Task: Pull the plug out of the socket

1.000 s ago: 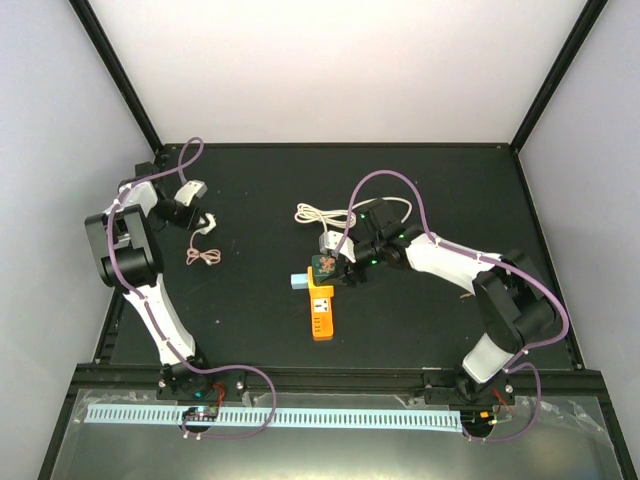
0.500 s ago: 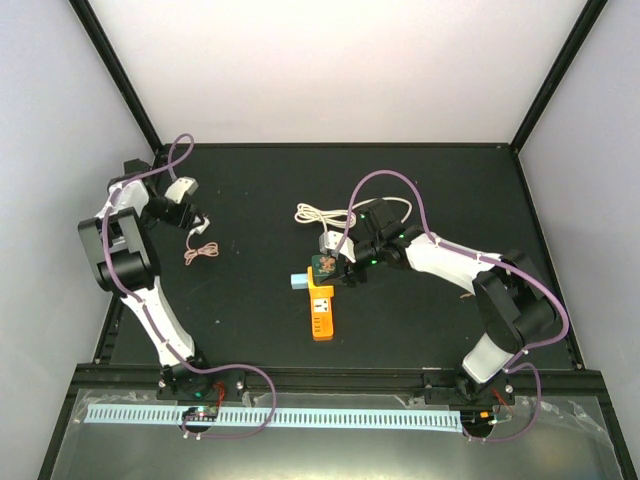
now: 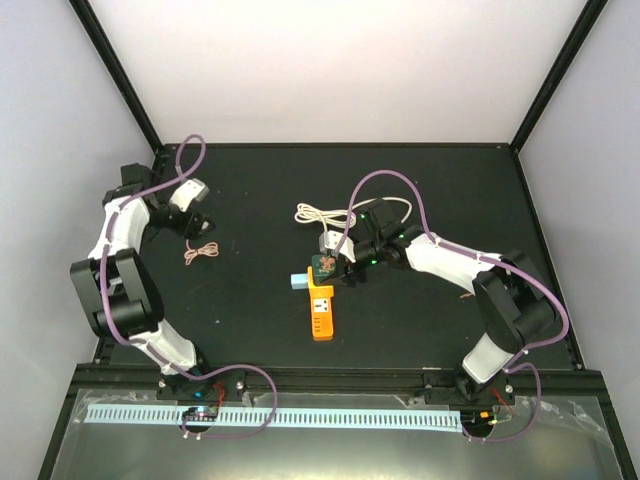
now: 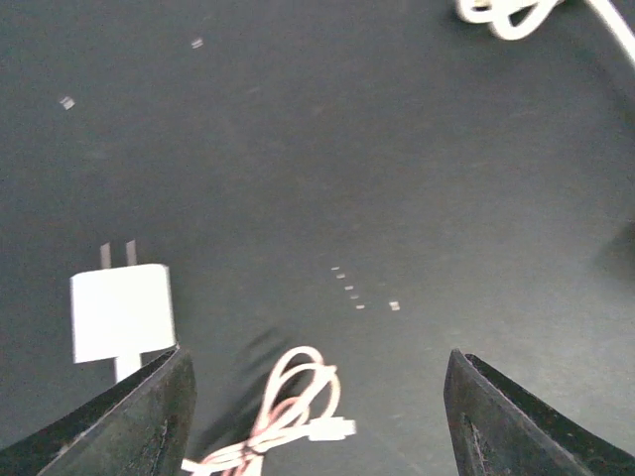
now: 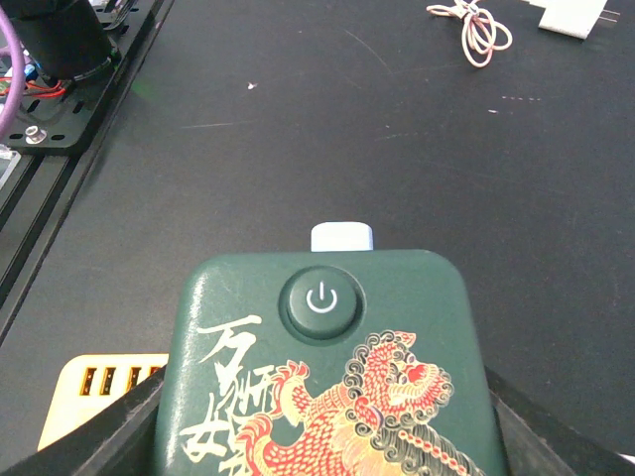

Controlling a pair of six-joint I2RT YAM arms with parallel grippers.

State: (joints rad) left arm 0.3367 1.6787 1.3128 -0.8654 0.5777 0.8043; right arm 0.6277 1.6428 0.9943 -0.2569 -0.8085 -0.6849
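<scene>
Our right gripper (image 3: 337,264) is clamped on a dark green cube with a red-and-gold lion print and a round power button on top (image 5: 319,347). Its dark fingers (image 5: 104,436) press against both flanks. The cube sits on the far end of the small rectangular orange plastic socket block (image 3: 321,308). The block's long axis runs from the arm bases toward the back of the table, very slightly tilted, with its free end pointing at the bases. A small pale blue tab (image 5: 342,236) shows just past the cube's left side.

Just beyond the cube lies the white camera housing of our right gripper. A thin cream-white cord (image 3: 318,213) leaves toward the back, loops there and trails to the right.

Our left gripper (image 4: 316,355) stands wide open, holding nothing, over the black table (image 3: 430,180) at the far left, well apart from the socket. Before it lie a white two-pin charger (image 4: 121,312), pins pointing away from the wrist camera, and a coiled pink-white cable (image 4: 288,407).
</scene>
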